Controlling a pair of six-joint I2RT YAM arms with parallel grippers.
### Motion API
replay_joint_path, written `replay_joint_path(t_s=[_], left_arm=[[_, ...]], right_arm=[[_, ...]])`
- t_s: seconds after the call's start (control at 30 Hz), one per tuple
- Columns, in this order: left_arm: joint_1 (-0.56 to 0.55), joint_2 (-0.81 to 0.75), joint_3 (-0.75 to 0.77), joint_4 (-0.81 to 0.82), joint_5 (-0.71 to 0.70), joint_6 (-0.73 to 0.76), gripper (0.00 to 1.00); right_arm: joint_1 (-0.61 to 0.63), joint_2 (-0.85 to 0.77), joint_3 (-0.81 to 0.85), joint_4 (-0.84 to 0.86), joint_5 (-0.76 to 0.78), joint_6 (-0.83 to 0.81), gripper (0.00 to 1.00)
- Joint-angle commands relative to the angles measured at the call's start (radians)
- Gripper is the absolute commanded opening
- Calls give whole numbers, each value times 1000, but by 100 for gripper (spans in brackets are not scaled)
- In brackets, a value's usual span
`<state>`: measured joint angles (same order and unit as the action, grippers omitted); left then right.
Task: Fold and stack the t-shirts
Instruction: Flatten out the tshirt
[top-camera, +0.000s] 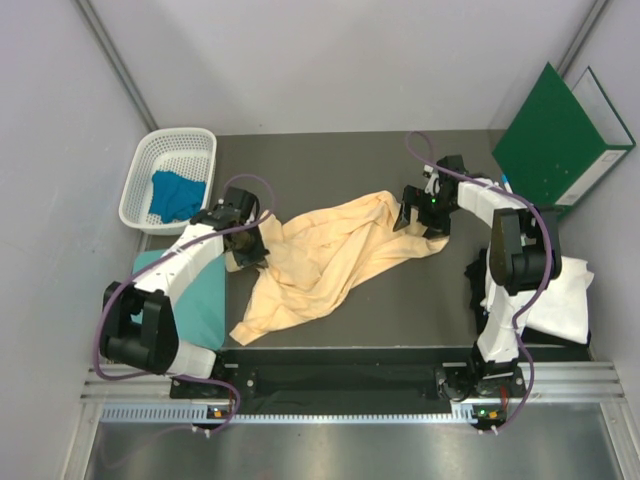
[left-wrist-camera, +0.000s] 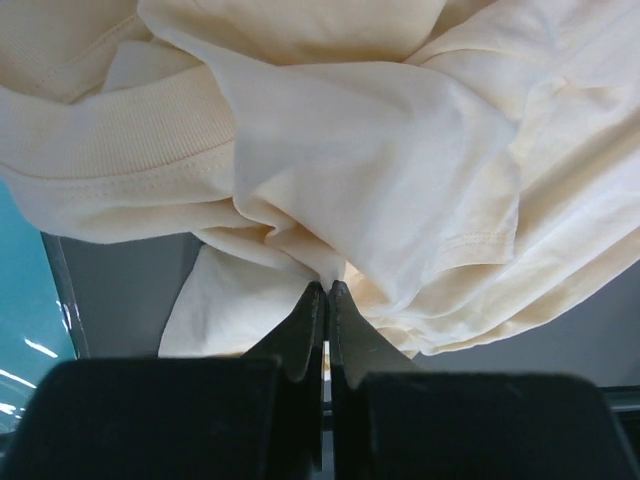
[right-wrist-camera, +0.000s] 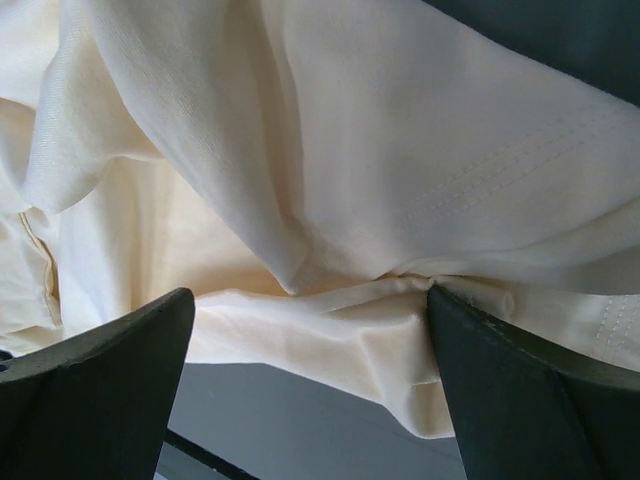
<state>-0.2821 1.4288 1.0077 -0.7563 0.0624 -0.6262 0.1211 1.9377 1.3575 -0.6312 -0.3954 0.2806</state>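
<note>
The large peach-yellow t-shirt (top-camera: 330, 255) lies crumpled across the middle of the dark table (top-camera: 330, 160). At its left edge, my left gripper (top-camera: 250, 250) is shut on a pinch of the cloth; the left wrist view shows the shirt (left-wrist-camera: 380, 170) bunching into the closed tips (left-wrist-camera: 327, 290). My right gripper (top-camera: 420, 215) stands open over the shirt's right end. In the right wrist view a fold of the shirt (right-wrist-camera: 330, 150) lies between the wide-apart fingers (right-wrist-camera: 306, 298). A blue t-shirt (top-camera: 178, 195) sits in the basket. A white t-shirt (top-camera: 560, 290) lies at the right.
A white mesh basket (top-camera: 150, 160) stands at the back left. Under my left arm lies a flat teal plastic sheet, also seen from the left wrist (left-wrist-camera: 25, 300). A stiff green folder (top-camera: 560, 135) leans at the back right. Pale walls close in the sides.
</note>
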Motion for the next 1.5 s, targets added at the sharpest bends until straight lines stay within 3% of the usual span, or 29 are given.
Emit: replay_joint_path(t_s=[0.0,0.43,0.47,0.53,0.67,1.17,1.47], left_arm=[[3,-56,92,-58,-26,23,0],[1,-97,236,-215,-121,74,0],[3,-100,226,-212,-125,83,5],[3,-94,209,-215,-121,89,27],[3,-77,152,-206,-85,77,41],[1,-18,78,-57,-84,48,42],[1,-1,108,-28,-67,29,34]], right_arm=[[-14,-45,-8,18,-16,-4,100],[-14,-37,-8,19,-23,-1,100],[-12,-37,-11,21,-23,-1,100],[-12,-36,-11,22,-22,-3,100],[-12,-31,-8,19,-25,-6,100],[-12,-26,5,7,-29,-20,100],[-12,-23,0,13,-31,-17,99]])
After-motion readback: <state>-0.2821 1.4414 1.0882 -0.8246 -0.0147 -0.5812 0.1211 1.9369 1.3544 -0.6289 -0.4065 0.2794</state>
